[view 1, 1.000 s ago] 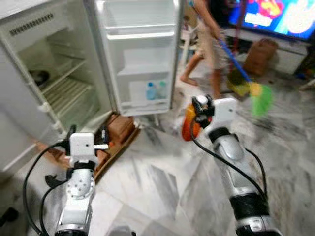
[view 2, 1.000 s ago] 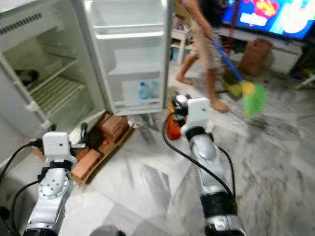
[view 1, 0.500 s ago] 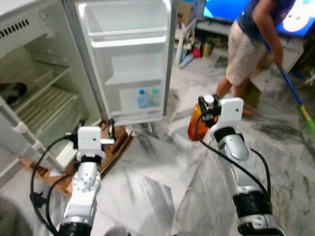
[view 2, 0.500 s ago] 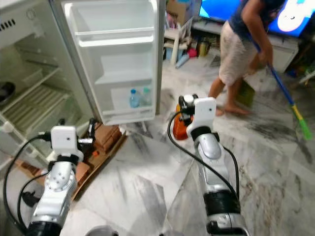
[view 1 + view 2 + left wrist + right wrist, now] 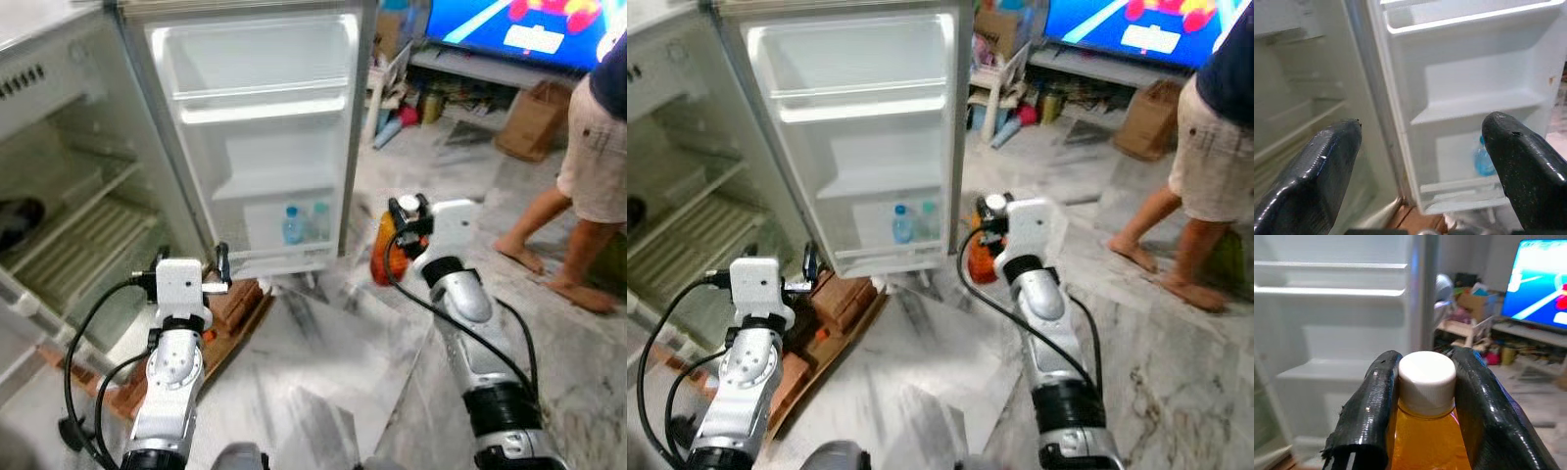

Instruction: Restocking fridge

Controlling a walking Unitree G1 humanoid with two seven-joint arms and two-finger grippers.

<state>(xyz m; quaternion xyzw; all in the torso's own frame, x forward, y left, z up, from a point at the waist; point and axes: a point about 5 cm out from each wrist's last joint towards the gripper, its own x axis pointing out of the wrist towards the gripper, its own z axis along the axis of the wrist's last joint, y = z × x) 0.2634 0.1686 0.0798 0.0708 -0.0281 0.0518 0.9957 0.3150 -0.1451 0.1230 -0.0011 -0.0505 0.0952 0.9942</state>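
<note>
My right claw (image 5: pixel 1422 382) grips the orange bottle (image 5: pixel 1427 443) by its neck (white cap up), the open fridge door (image 5: pixel 265 137) ahead; my left claw (image 5: pixel 1425 166) gapes empty.

Both silver arms reach forward at about chest height. The right claw (image 5: pixel 1422 396) is raised ahead of the body, its two black fingers (image 5: pixel 1374 406) clamped on either side of a white cap, the wrist held roughly level. The left claw (image 5: pixel 1420 166) is held lower and nearer the body, its fingers (image 5: pixel 1327 166) spread wide apart with nothing between them.
</note>
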